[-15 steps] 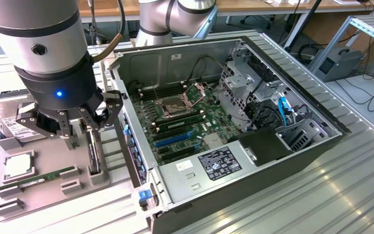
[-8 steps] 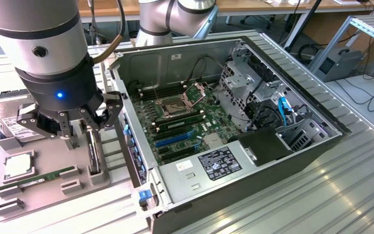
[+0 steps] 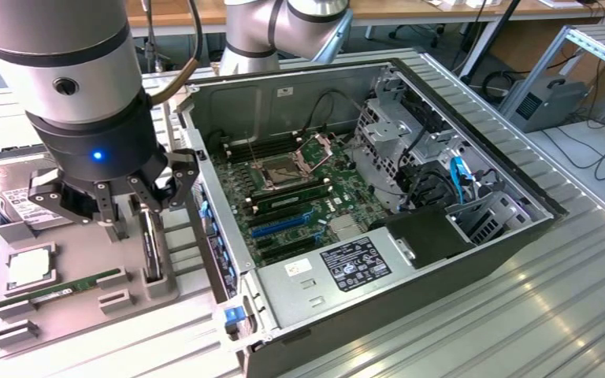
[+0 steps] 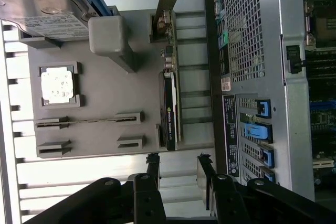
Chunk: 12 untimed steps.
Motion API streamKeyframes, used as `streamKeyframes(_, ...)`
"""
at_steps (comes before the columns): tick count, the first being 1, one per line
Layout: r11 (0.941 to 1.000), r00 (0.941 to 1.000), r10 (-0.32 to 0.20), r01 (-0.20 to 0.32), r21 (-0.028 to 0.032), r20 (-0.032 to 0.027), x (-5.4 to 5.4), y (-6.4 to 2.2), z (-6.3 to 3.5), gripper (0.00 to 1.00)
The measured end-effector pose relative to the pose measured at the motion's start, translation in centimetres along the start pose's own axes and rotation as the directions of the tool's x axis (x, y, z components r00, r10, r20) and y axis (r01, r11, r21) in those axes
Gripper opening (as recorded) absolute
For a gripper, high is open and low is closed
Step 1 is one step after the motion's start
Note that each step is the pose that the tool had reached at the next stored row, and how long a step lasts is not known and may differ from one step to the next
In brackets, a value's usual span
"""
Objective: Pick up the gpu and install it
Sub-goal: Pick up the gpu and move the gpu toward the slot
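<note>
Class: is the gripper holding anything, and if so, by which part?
Nothing is held: the gripper is open over the gpu, which sits on edge in the gray tray.

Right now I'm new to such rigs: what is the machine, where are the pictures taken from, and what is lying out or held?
The machine is a robot arm with jaws at its tip. One picture comes from a camera off the arm, the other from one on its wrist. A grey tray carries a hard drive, a processor chip, a RAM stick and the gpu, standing on edge. Beside it lies an open computer case. The jaws are open, close above the gpu, holding nothing.
</note>
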<state>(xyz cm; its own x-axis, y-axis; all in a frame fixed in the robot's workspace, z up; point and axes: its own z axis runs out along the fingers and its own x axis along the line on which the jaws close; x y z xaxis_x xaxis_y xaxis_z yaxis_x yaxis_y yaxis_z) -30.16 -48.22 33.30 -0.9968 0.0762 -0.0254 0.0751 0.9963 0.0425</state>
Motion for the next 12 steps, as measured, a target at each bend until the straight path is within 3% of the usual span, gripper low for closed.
streamKeyframes(12,1.0,1.0,0.0,0.0,0.0,0.0,0.01,-0.01,0.32,0.42)
